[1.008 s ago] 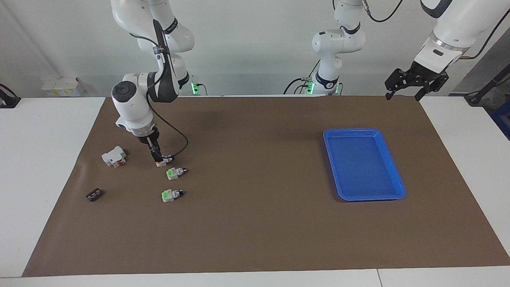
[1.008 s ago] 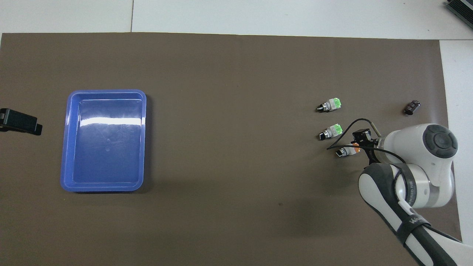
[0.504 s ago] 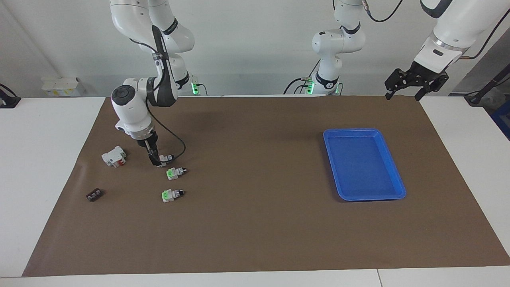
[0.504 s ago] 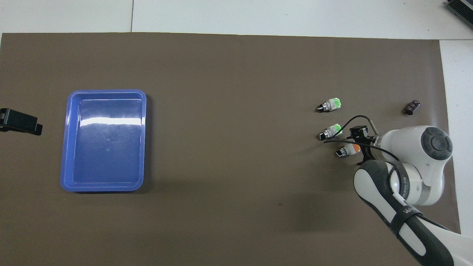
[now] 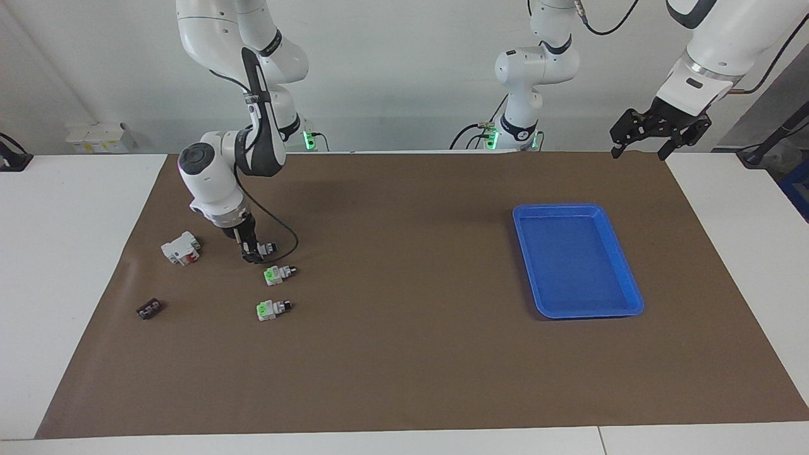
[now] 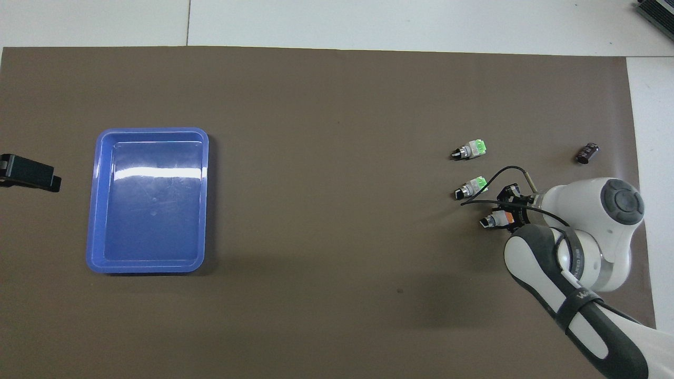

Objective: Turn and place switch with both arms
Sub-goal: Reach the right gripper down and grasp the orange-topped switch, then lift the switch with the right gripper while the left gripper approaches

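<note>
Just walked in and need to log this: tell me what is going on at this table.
The right gripper is down on the mat with its jaws closing on the orange-ended switch, nearer the robots than the two green-ended switches. The left gripper waits, jaws open, raised at the mat's side edge, beyond the tray. The blue tray holds nothing.

High facing camera across the brown mat (image 5: 404,354), steep overhead above the robots' end; both sharing the mat.
</note>
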`<state>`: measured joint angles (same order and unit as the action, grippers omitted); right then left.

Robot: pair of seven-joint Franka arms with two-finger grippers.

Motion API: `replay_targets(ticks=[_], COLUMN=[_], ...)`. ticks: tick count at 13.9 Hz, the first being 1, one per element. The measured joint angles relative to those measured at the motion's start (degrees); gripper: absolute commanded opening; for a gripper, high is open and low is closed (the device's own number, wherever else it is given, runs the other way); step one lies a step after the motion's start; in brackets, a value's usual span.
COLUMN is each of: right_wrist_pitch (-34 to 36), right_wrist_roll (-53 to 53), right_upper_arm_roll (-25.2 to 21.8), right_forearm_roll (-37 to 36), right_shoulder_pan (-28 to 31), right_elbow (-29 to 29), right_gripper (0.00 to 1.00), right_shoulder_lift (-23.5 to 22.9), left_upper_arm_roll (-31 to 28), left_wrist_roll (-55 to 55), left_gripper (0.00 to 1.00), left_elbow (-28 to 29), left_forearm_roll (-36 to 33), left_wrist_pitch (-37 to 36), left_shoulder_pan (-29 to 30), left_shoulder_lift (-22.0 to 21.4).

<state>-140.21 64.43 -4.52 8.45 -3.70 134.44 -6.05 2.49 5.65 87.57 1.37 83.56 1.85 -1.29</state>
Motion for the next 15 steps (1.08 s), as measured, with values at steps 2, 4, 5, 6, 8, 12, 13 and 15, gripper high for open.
replay_targets(ticks=[2, 4, 5, 6, 8, 12, 13, 15], right_wrist_pitch=[4.19, 8.85, 12.49, 17.25, 25.83, 37.07, 38.64, 40.28], right_wrist_roll=[-4.77, -5.74, -5.78, -5.8, -4.39, 8.54, 12.06, 16.92], right_upper_arm_roll=[-0.03, -0.04, -0.05, -0.07, -0.11, 0.92, 1.37, 2.98], right_forearm_roll=[4.32, 6.29, 7.91, 10.4, 15.41, 23.06, 24.79, 29.67], right_shoulder_pan=[0.48, 1.01, 1.1, 1.1, 1.09, -1.2, -2.84, -5.85], right_elbow=[-1.89, -4.16, -5.92, -8.44, -13.98, -23.18, -24.99, -27.68], right_gripper=[0.0, 0.0, 0.0, 0.0, 0.0, 0.0, 0.0, 0.0], right_shoulder_lift=[0.0, 0.04, 0.2, 0.46, 1.34, 3.04, 3.17, 3.19], left_upper_arm_roll=[0.09, 0.19, 0.25, 0.32, 0.45, 0.99, 1.63, 2.81], left_wrist_roll=[-0.04, -0.04, -0.04, -0.04, -0.04, -0.04, -0.04, -0.19], left_gripper=[1.0, 1.0, 1.0, 0.99, 0.81, 0.81, 0.81, 0.81], left_elbow=[0.0, 0.0, 0.03, 0.25, 2.06, 3.9, 3.9, 3.9], left_forearm_roll=[0.0, 0.0, 0.0, 0.0, 0.0, 0.09, 0.44, 3.17], left_wrist_pitch=[0.09, 0.09, 0.09, 0.42, 3.93, 6.28, 6.49, 6.55], left_shoulder_pan=[-0.02, -0.03, -0.04, -0.06, -0.08, -0.11, -0.12, -0.17], left_shoulder_lift=[-0.02, -0.02, -0.02, -0.07, -0.49, -1.26, -1.38, -1.57])
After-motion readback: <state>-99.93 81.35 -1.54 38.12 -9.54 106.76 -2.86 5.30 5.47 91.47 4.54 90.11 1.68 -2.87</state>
